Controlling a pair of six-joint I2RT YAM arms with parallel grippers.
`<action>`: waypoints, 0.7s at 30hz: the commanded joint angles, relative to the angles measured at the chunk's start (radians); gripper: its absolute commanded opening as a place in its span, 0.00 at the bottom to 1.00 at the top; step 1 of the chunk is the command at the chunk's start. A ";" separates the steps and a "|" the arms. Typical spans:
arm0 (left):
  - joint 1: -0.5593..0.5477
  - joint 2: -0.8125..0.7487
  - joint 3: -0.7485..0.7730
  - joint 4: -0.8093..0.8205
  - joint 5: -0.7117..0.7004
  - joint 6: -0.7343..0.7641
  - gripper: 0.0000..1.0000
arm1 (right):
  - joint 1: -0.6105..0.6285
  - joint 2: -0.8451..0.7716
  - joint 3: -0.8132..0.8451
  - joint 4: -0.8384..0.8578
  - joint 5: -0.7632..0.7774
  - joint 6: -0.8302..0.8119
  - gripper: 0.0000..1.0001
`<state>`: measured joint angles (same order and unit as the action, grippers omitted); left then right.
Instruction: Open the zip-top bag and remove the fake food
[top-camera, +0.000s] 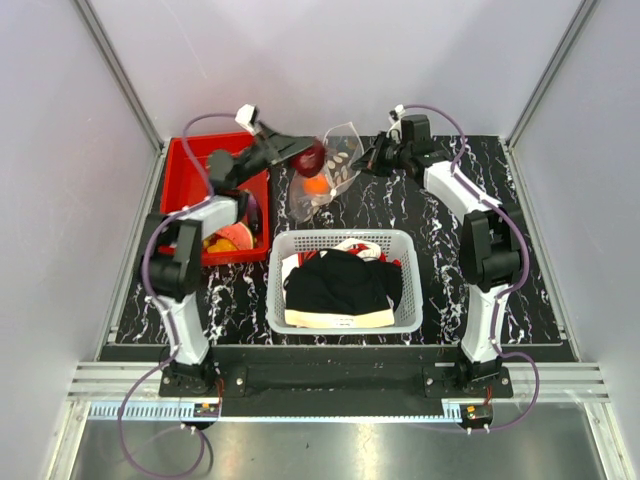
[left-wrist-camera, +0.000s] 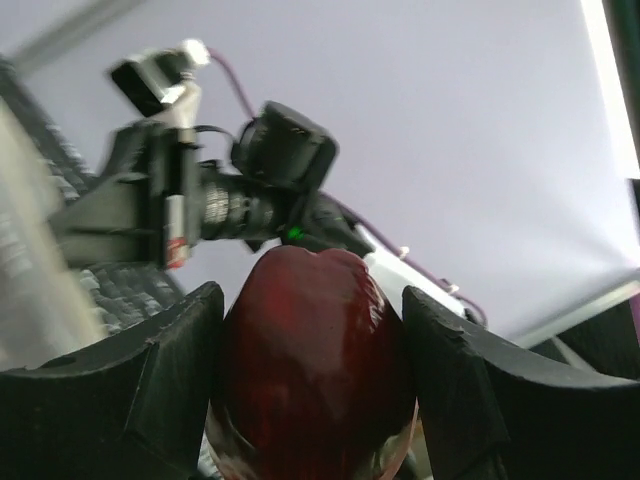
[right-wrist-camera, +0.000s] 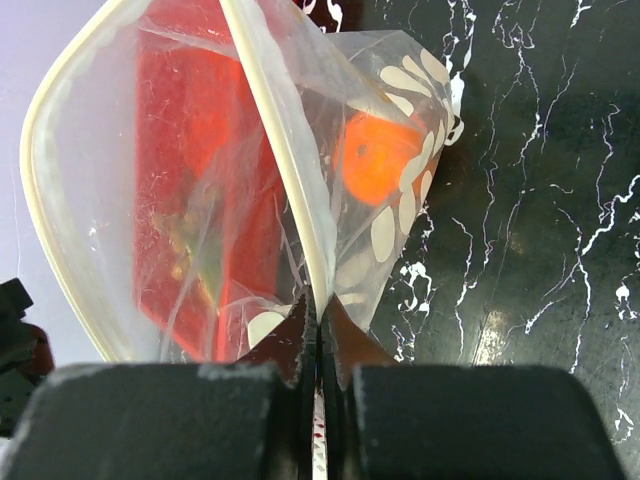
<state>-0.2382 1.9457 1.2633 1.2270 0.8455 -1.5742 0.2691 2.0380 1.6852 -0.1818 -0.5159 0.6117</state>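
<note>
The clear zip-top bag (top-camera: 335, 170) hangs open above the black marbled table at the back middle. My right gripper (top-camera: 372, 160) is shut on the bag's zip strip (right-wrist-camera: 285, 170) and holds it up. An orange fruit (top-camera: 315, 186) lies inside the bag, and pale ovals are printed on the bag's film; the orange fruit also shows in the right wrist view (right-wrist-camera: 375, 158). My left gripper (top-camera: 305, 155) is shut on a dark red fruit (left-wrist-camera: 315, 360) at the bag's mouth; the dark red fruit also shows in the top view (top-camera: 309, 158). A pink-red wedge (top-camera: 232, 238) and an orange piece lie in the red bin (top-camera: 185, 160).
A white mesh basket (top-camera: 345, 240) of black and white clothes stands at the front middle, just below the bag. The red bin sits at the left on the table. Grey walls close in the back and both sides.
</note>
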 joint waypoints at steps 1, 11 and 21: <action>0.123 -0.193 -0.119 -0.154 0.035 0.355 0.00 | 0.007 -0.055 0.033 0.002 -0.022 -0.018 0.00; 0.181 -0.280 -0.041 -1.340 -0.601 1.103 0.00 | 0.007 -0.048 0.037 0.007 -0.039 -0.009 0.00; 0.180 -0.124 0.091 -1.477 -0.982 1.175 0.35 | 0.010 -0.059 0.030 0.005 -0.047 -0.004 0.00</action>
<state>-0.0589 1.7607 1.2556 -0.1764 0.0502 -0.4854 0.2703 2.0380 1.6852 -0.1852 -0.5423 0.6106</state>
